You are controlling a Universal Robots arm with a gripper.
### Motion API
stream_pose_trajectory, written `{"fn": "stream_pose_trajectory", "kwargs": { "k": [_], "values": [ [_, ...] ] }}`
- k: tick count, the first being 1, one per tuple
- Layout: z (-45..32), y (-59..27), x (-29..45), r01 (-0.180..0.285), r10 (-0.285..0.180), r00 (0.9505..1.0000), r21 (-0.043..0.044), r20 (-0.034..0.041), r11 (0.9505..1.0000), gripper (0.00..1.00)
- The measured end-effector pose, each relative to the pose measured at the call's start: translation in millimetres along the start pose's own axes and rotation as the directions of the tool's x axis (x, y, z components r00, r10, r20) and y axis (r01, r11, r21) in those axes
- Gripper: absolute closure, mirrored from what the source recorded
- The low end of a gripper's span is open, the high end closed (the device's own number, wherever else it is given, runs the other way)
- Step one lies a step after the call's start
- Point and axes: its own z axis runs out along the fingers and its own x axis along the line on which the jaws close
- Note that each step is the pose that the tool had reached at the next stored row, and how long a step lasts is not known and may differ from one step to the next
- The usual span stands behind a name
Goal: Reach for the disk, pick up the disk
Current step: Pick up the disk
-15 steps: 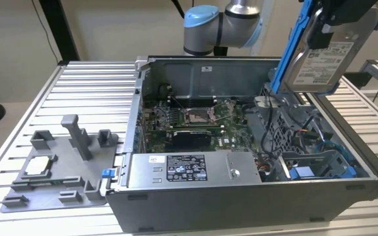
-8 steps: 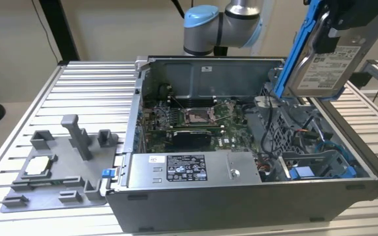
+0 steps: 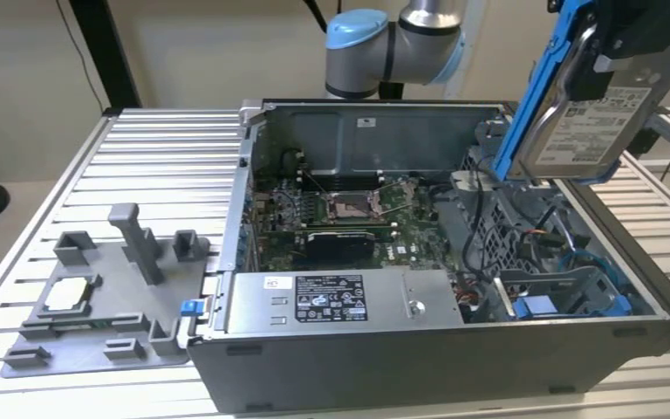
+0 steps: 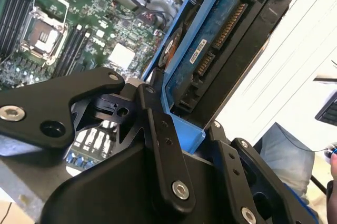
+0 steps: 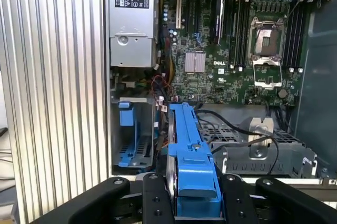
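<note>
up above the open pc case [image 3: 428, 288], the gripper [image 5: 196, 203] is clamped on the disk [image 3: 585, 122] w/ its blue bracket [image 5: 192, 155], already lifted clear of the bay. grip looks to be across both disk and bracket imo, but it could still slip or tilt out and drop onto the motherboard [image 5: 237, 39] below.

- The gripper [image 3: 632, 39] holds the disk [image 3: 579, 122] aloft, tilted, above the open computer case [image 3: 428, 349];
- a grey fixture tray [image 3: 91, 305] lies at the exterior view's left.
</note>
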Motion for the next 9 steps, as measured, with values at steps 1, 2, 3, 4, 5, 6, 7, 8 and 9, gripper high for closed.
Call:
{"fn": "stream_pose_trajectory", "kwargs": {
  "k": [1,2,3,4,5,6,7,8,9],
  "values": [
    [0.1,-0.7,1.0,0.0,0.0,1.0,0.0,0.0,1.0,1.0],
    [0.2,-2.4,3.3,0.0,0.0,1.0,0.0,0.0,1.0,1.0],
    [0.5,-5.6,6.7,0.0,0.0,1.0,-0.0003,0.0,1.0,1.0],
    [0.7,-7.8,8.9,0.0,0.0,1.0,-0.0006,0.0,1.0,1.0],
    [1.1,-11.7,13.1,0.0,0.0,1.0,-0.001,0.0001,1.0,1.0],
    [1.1,-12.9,15.5,0.0,0.0,1.0,-0.0011,0.0,1.0,1.0],
    [1.1,-13.3,18.4,0.0,0.0,1.0,-0.0011,0.0,1.0,1.0],
    [1.2,-13.3,21.6,0.0,0.0,1.0,-0.001,0.0002,1.0,1.0],
    [1.2,-13.3,24.7,0.0,0.0,1.0,-0.001,0.0004,1.0,1.0]
  ]
}}
